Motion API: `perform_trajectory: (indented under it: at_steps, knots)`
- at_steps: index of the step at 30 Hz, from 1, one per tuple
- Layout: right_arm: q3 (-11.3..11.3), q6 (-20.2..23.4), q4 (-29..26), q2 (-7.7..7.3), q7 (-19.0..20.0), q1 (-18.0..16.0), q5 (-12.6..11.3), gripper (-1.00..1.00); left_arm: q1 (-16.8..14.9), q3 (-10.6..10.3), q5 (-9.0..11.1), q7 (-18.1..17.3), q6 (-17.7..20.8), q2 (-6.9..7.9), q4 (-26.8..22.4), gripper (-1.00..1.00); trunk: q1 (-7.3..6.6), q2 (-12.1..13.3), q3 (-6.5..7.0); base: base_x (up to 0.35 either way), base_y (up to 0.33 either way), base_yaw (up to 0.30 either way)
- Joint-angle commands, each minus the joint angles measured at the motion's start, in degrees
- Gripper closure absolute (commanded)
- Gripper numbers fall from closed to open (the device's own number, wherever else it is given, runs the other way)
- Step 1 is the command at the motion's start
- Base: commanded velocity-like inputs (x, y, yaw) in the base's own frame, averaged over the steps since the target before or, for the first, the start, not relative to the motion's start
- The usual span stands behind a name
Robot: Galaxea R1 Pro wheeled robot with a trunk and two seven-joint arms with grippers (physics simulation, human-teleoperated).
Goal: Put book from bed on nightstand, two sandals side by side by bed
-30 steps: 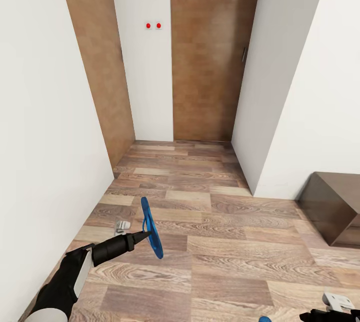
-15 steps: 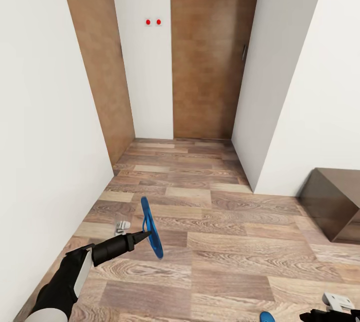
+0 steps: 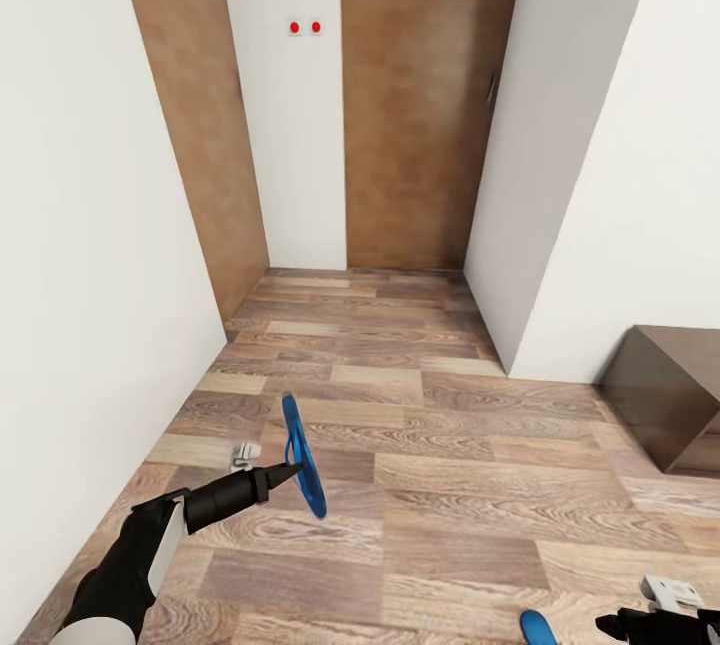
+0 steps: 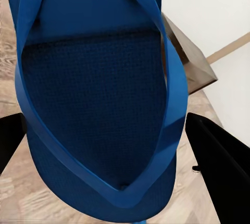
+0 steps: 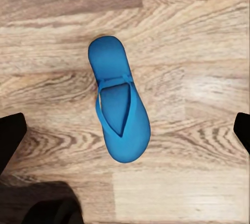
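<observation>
One bright blue sandal (image 3: 303, 457) hangs on edge above the wood floor at the lower left of the head view, with my left gripper (image 3: 290, 471) shut on it. Up close in the left wrist view, this sandal (image 4: 99, 104) sits between the black fingers (image 4: 219, 153). The second sandal (image 3: 537, 628) lies flat on the floor at the head view's bottom edge, just left of my right gripper (image 3: 612, 625). In the right wrist view, that sandal (image 5: 119, 107) lies sole down below my right gripper (image 5: 127, 130), which is open and clear of it. Bed and book are out of view.
A short hallway with white walls runs ahead to a brown wooden door (image 3: 420, 105), with another brown door (image 3: 195, 115) on the left. A white wall corner (image 3: 500, 325) juts out at the right. A dark-brown low wooden cabinet (image 3: 668, 400) stands against the right wall.
The whole head view has shifted, so the camera has moved; the sandal on the floor now shows more at the bottom edge. The left gripper still holds its sandal the same way.
</observation>
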Motion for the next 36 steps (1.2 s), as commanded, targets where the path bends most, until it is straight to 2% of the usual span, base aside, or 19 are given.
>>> perform_trajectory:
  at_steps: [1,3,5,6,7,8,9,10,11,12,13,14,15,17,19,23,36]
  knots:
    - [-0.1,0.4,-0.3,0.01,0.0,-0.2,-0.3,-1.00,0.0,0.0,0.3,-0.1,0.5,0.00,0.0,1.00,0.01,0.0,-0.28,0.000,0.000,0.000]
    - [-0.1,1.3,-1.0,0.21,0.0,-1.9,-0.3,-1.00,0.0,0.0,0.3,-0.1,0.5,0.00,0.0,1.00,0.06,-0.1,-0.72,0.000,0.000,0.000]
    - [-0.1,3.1,-1.1,1.58,-0.2,-4.3,-0.2,-1.00,0.0,0.0,0.3,-0.1,0.5,-0.01,0.0,1.00,0.11,-0.1,-1.17,0.000,0.000,0.000]
    - [0.0,4.1,-1.0,3.19,-0.3,-6.2,0.1,-1.00,0.0,0.0,0.3,-0.1,0.5,-0.01,0.0,1.00,0.14,-0.1,-1.39,0.000,0.000,0.000]
    - [0.0,4.4,-0.9,4.00,-0.3,-7.2,0.4,-1.00,0.0,0.0,0.3,-0.1,0.5,-0.02,0.0,1.00,0.17,-0.1,-1.61,0.000,0.000,0.000]
    - [0.0,5.0,-0.7,5.50,-0.4,-9.0,1.7,-1.00,0.0,0.0,0.2,-0.1,0.5,-0.01,0.0,1.00,0.19,-0.1,-1.83,0.000,0.000,0.000]
    - [0.0,5.4,-0.2,6.72,-0.4,-10.4,3.9,-1.00,0.0,0.0,0.2,-0.1,0.5,-0.01,0.0,1.00,0.22,-0.1,-2.05,0.000,0.000,0.000]
    - [0.0,5.5,0.1,7.26,-0.4,-10.9,5.3,-1.00,0.0,0.0,0.2,-0.1,0.5,-0.01,0.0,1.00,0.24,-0.2,-2.27,0.000,0.000,0.000]
    - [0.0,5.8,0.8,8.33,-0.4,-11.7,8.5,-1.00,0.0,0.0,0.2,-0.2,0.5,0.00,0.0,1.00,0.27,-0.2,-2.50,0.000,0.000,0.000]
    - [0.0,5.8,1.0,8.87,-0.4,-11.9,10.2,-1.00,0.0,0.0,0.2,-0.2,0.5,0.00,0.0,1.00,0.29,-0.2,-2.72,0.000,0.000,0.000]
    - [0.0,6.0,1.5,10.53,-0.4,-12.5,14.9,-1.00,0.0,0.1,0.2,-0.3,0.5,0.00,0.0,1.00,0.32,-0.2,-2.94,0.000,0.000,0.000]
    - [0.0,6.0,1.6,11.12,-0.4,-12.6,16.3,-1.00,0.0,0.1,0.2,-0.3,0.5,0.00,0.0,1.00,0.35,-0.2,-3.16,0.000,0.000,0.000]
    - [0.0,6.0,1.8,12.30,-0.3,-12.7,18.7,-1.00,0.0,0.1,0.2,-0.2,0.5,0.00,0.0,1.00,0.37,-0.2,-3.38,0.000,0.000,0.000]
    - [0.0,6.1,2.0,13.87,-0.4,-12.9,21.4,-1.00,0.0,0.1,0.2,-0.2,0.5,0.00,0.0,1.00,0.42,-0.3,-3.83,0.000,0.000,0.000]
    - [0.0,6.1,2.2,14.61,-0.4,-13.0,22.7,-1.00,0.0,0.1,0.2,-0.1,0.5,0.00,0.0,1.00,0.47,-0.3,-4.27,0.000,0.000,0.000]
    - [0.0,6.1,2.3,14.83,-0.4,-13.0,23.2,-1.00,0.0,0.1,0.2,-0.1,0.5,0.00,0.0,1.00,0.58,-0.3,-5.15,0.000,0.000,0.000]
    - [-0.1,6.1,2.0,14.27,-0.3,-13.0,23.3,-1.00,0.0,0.1,0.1,-0.1,0.5,0.00,0.0,1.00,0.91,-0.5,-8.03,0.000,0.000,0.000]
